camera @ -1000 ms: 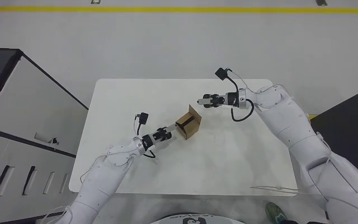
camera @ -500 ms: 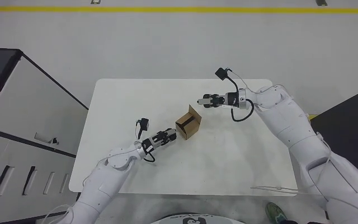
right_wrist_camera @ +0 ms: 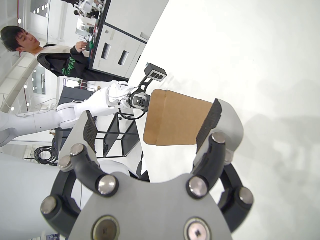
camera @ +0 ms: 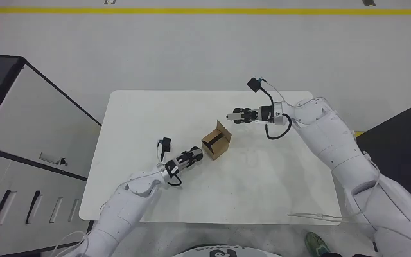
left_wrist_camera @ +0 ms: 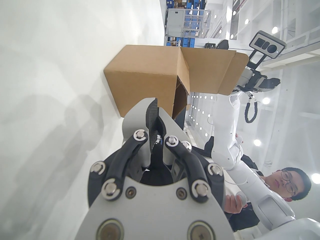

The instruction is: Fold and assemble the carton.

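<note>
Top view, white table, brown carton mid-table, grey floor, yellow line

In the top view, the left gripper lies at eight o'clock of the box, too small to tell whether they touch. From the left wrist, its closed fingers cover the box's nearest corner, and a flap hides part of the right gripper. From the right wrist, one finger covers the box's near edge.
</note>
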`<state>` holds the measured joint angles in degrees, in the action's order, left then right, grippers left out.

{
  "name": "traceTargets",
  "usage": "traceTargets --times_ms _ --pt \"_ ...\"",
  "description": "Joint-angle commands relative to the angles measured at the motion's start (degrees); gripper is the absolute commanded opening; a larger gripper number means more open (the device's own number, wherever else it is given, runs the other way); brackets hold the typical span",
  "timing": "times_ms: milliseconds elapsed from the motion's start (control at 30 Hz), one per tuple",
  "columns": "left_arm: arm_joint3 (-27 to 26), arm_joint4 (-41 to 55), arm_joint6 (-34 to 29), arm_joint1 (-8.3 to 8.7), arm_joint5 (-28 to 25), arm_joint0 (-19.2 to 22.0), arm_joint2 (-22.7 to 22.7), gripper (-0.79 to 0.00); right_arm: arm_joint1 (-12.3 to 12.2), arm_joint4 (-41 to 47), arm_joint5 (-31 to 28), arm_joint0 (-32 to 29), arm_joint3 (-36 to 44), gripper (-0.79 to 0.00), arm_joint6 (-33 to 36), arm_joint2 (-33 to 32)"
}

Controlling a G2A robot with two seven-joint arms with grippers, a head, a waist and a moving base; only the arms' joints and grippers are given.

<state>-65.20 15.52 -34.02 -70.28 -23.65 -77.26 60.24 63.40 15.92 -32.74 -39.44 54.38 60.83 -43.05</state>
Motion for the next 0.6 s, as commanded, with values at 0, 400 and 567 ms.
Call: traceTargets --times_ms 0,400,567 --pt "0.4 -0.6 0.4 -0.19 0.2 0.3 -0.6 -0.785 0.0 0.0 0.0 0.0 0.0 0.000 0.0 0.0" --pt "2.9 -1.5 2.6 -1.30 -0.5 2.1 -2.9 -0.785 0.0 0.0 0.0 0.0 0.0 0.000 0.0 0.0" --pt "4.2 -1.8 3.7 -1.74 -0.7 2.9 -3.5 -0.785 0.0 0.0 0.0 0.0 0.0 0.000 0.0 0.0"
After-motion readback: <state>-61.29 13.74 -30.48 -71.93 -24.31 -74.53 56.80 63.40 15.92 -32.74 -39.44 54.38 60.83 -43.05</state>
